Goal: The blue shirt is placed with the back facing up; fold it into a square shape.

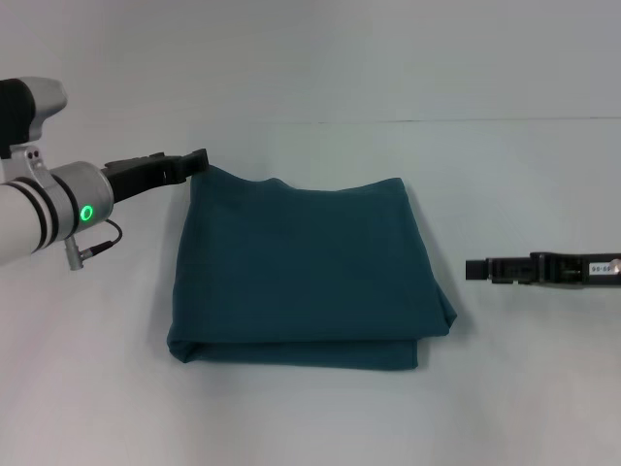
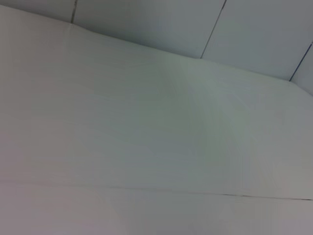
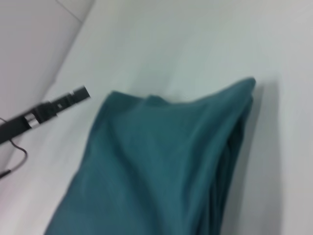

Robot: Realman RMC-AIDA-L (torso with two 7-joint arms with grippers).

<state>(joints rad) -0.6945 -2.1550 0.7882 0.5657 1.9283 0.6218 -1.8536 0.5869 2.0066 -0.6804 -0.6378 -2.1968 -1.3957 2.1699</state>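
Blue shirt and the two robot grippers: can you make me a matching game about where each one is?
Things:
1. blue shirt
2. left gripper
3. right gripper

Places:
A. out to one side of the shirt, not touching it
B. folded flat in the middle of the table
C. at the shirt's far corner

Pairs: 1-B, 2-C, 3-A
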